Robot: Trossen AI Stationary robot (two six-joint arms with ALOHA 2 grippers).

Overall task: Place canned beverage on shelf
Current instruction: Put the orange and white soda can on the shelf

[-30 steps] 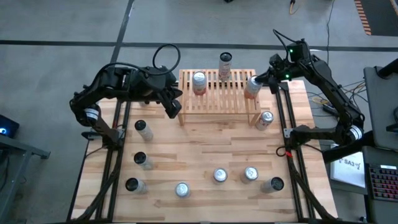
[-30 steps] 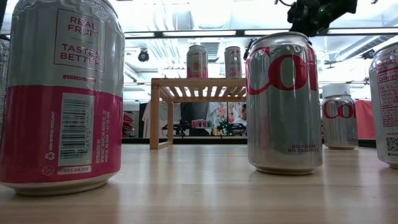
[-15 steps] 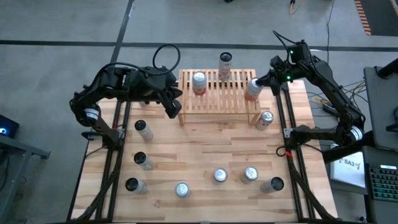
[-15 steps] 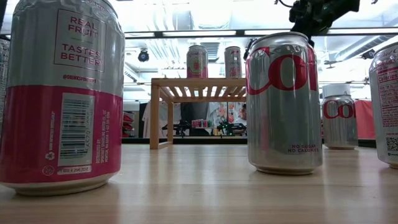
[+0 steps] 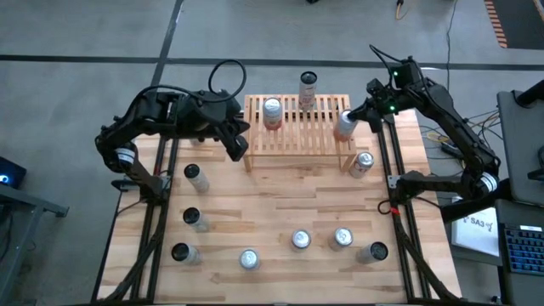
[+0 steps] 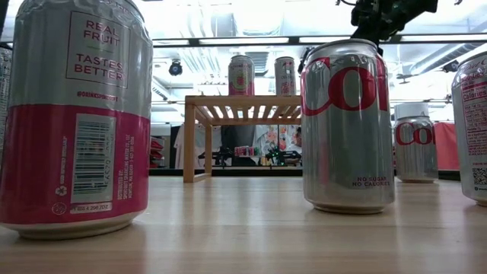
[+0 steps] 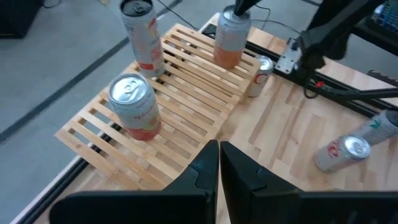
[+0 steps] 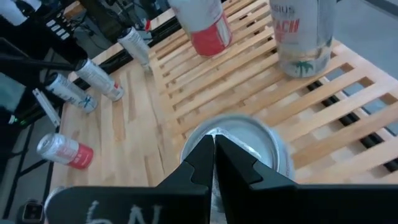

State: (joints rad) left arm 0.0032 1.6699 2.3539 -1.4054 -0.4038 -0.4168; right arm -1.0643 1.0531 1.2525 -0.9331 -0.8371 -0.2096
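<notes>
Bright, even overhead light (ceiling strips glare in the low view), soft shadows.

Pink can [image 6: 76, 114] reads "REAL FRUIT TASTES BETTER"; silver can [image 6: 348, 125] reads "NO SUGAR NO CALORIES"

— What did you see on the shelf [image 5: 297, 127]?
— I saw a low rack of light wood with a slatted top, at the far side of the table. Three cans stood upright on it: a pink one [image 5: 272, 112] near its left part, a taller one [image 5: 308, 88] at the far edge, and one [image 5: 344, 123] at the right end.
</notes>
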